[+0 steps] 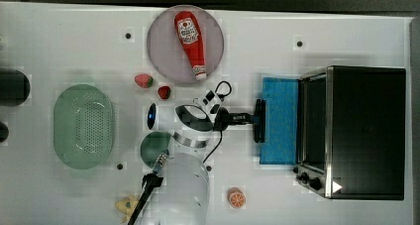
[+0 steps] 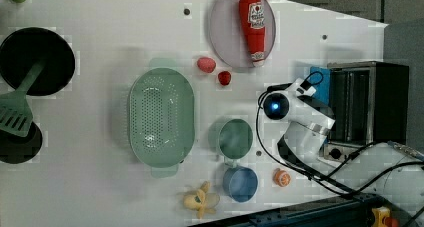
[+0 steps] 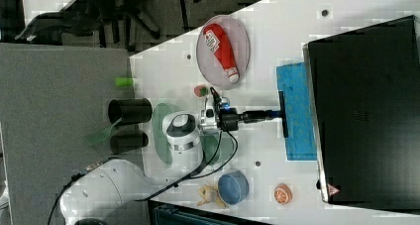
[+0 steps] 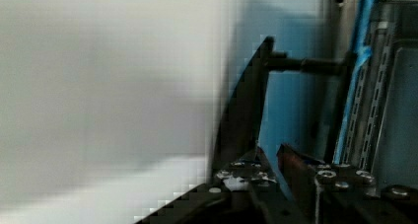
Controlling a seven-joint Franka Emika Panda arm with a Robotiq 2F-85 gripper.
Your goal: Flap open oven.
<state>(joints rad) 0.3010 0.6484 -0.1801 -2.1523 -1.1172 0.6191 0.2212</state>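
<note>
The black oven (image 1: 366, 131) stands at the top view's right, its blue glass door (image 1: 280, 121) lying flapped down flat on the table toward the arm. The dark bar handle (image 1: 259, 121) runs along the door's free edge. My gripper (image 1: 253, 119) reaches out slanting down from the white arm and is shut on the middle of that handle. In the right view the gripper (image 3: 275, 114) meets the handle (image 3: 283, 113) in front of the oven (image 3: 366, 111). The wrist view shows the handle (image 4: 241, 120) running past my fingertips (image 4: 256, 160), with the oven's open cavity behind.
A ketchup bottle (image 1: 190, 41) lies on a grey plate (image 1: 158, 46) behind the arm. Two strawberries (image 1: 143, 80), a green colander (image 1: 83, 127), a green cup (image 1: 153, 148), an orange slice (image 1: 236, 198), a banana (image 1: 127, 205) and a blue cup (image 2: 240, 183) lie around the arm.
</note>
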